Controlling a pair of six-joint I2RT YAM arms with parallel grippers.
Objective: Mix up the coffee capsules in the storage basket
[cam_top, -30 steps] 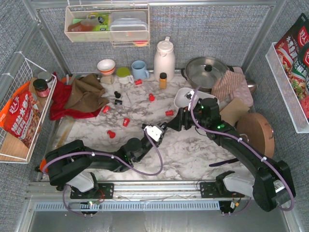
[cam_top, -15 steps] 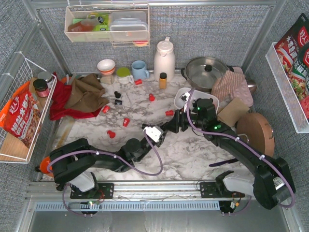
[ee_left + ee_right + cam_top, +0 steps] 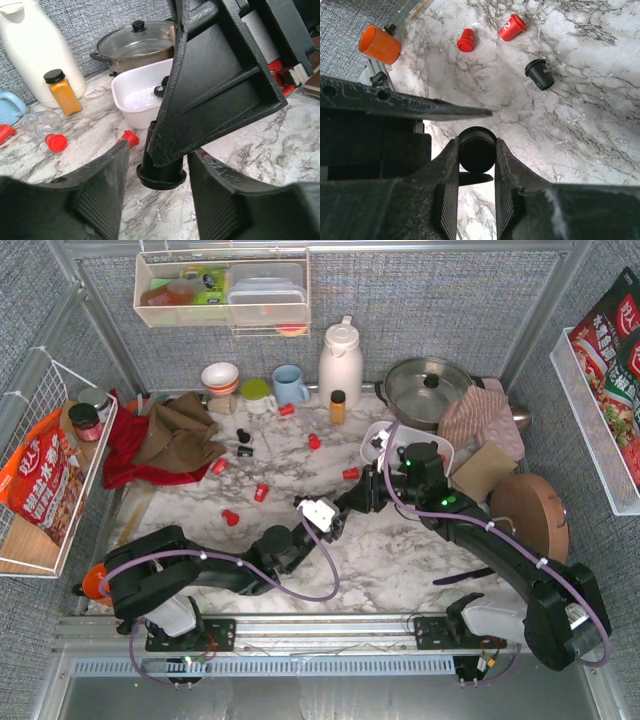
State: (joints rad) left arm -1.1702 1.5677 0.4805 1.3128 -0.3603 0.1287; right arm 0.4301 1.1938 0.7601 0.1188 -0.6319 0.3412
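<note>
Fingers (image 3: 445, 170) of the right tool (image 3: 476, 150) pinch a black capsule (image 3: 476, 148) near the middle of the marble counter (image 3: 395, 552). The left tool (image 3: 159, 162) stands spread on either side of it, not touching. The white storage basket (image 3: 372, 446) sits just beside them at one o'clock. Red capsules (image 3: 261, 492) lie scattered toward ten and eleven o'clock.

L arm: left arm (image 3: 190, 570) lies low and stretched toward table centre. R arm: right arm (image 3: 500, 540) reaches in from the right. Tips meet mid-table. The right gripper (image 3: 476, 150) pinches a black capsule (image 3: 161, 175); the left gripper (image 3: 332, 517) has fingers parted, one either side of it.
</note>
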